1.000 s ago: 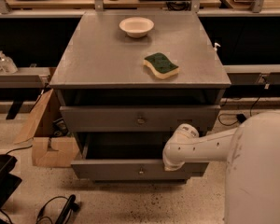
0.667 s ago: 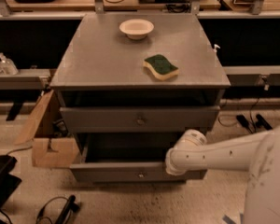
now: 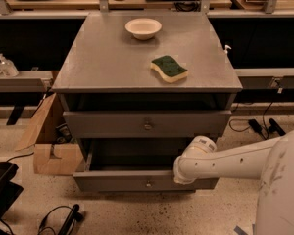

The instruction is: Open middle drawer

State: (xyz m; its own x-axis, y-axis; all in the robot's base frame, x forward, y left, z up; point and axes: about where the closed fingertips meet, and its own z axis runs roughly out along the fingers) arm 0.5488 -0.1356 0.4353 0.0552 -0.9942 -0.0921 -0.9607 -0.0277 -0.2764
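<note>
The biggest thing in front of me is the grey metal cabinet with its flat counter [image 3: 112, 58] on top. After it comes the white robot arm [image 3: 235, 160], which enters from about 4 o'clock and reaches toward the lower part of the cabinet. The middle drawer [image 3: 117, 181] is there, at 6 o'clock from the counter's centre, below the upper drawer front [image 3: 112, 124]. It stands pulled out toward me, so a dark strip of its tray shows behind its front. I judge that the main work is mostly done, because the drawer is clearly out of the cabinet. What may be left is a little more pulling, and then to let go and take the arm away. A cardboard box [image 3: 54, 158] leans on the floor at 9 o'clock from this drawer. On the counter, a green and yellow sponge [image 3: 169, 68] lies at about 4 o'clock from the centre and a white bowl [image 3: 143, 27] sits near 12 o'clock, well apart from each other. The gripper [image 3: 179, 174] is at the top edge of the drawer front, at 2 o'clock from its small round knob [image 3: 148, 183]. The wrist covers it, so I cannot tell if it is apart, together or clamped on the edge.
</note>
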